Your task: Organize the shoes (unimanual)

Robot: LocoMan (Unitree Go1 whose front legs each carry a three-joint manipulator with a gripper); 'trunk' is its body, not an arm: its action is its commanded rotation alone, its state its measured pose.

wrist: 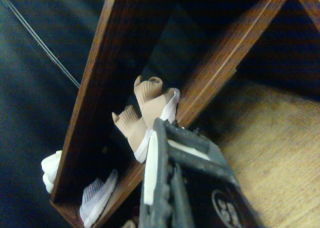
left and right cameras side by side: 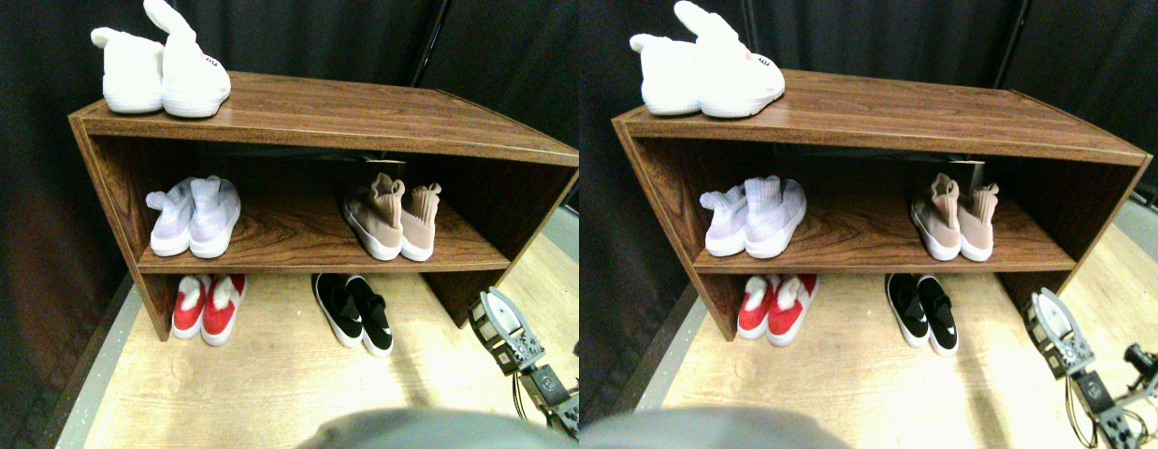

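A pair of tan knit sneakers [left and right cameras side by side: 392, 221] stands side by side on the right of the middle shelf, and also shows in the wrist view [wrist: 146, 112]. A pair of black slip-ons [left and right cameras side by side: 354, 311] with white soles sits on the floor under the shelf, right of centre. My right gripper [left and right cameras side by side: 493, 313] hovers low by the rack's right side panel, to the right of the black slip-ons and apart from them. Nothing shows in its grasp. In the wrist view the dark jaw frame [wrist: 167, 178] points toward the tan pair.
The brown wooden shoe rack [left and right cameras side by side: 308, 112] stands against a black curtain. White bunny slippers [left and right cameras side by side: 163, 75] sit on its top, lavender knit sneakers [left and right cameras side by side: 194, 217] on the middle shelf's left, red shoes [left and right cameras side by side: 209, 307] on the floor below. Pale wood floor [left and right cameras side by side: 261, 383] spreads in front.
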